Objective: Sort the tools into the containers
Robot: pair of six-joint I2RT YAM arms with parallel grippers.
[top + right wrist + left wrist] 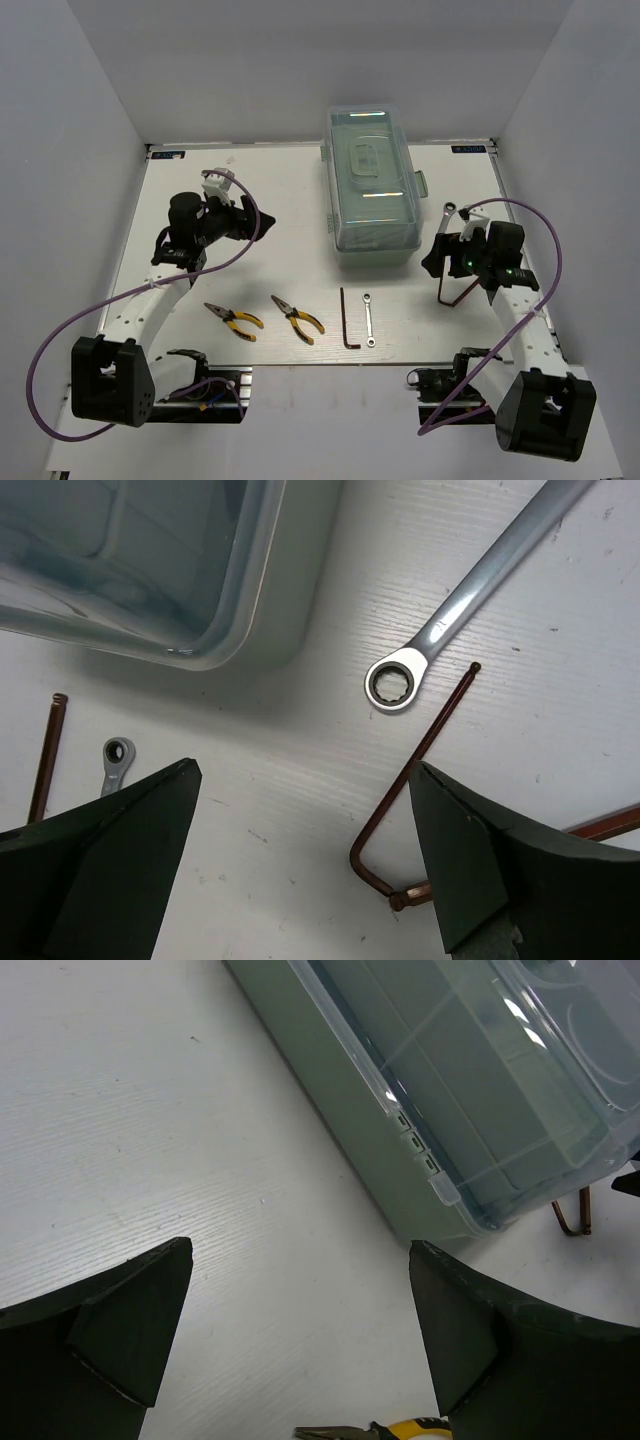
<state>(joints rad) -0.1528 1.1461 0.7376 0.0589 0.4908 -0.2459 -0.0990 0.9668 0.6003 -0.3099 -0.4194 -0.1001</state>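
Note:
The mint-green toolbox [372,190] stands at the back centre with its translucent lid shut; it also shows in the left wrist view [470,1090]. Two yellow-handled pliers [235,320] [298,318], a reddish-brown hex key [346,320] and a small silver wrench [369,320] lie in a row near the front. A second wrench [450,630] and a reddish-brown hex key [415,770] lie right of the toolbox. My right gripper [305,780] is open and empty just above that hex key. My left gripper [300,1260] is open and empty over bare table left of the toolbox.
White walls enclose the table [230,270] on the left, back and right. The toolbox corner [270,600] is close to my right gripper. A plier tip [370,1430] shows just below my left gripper. Purple cables loop beside both arms.

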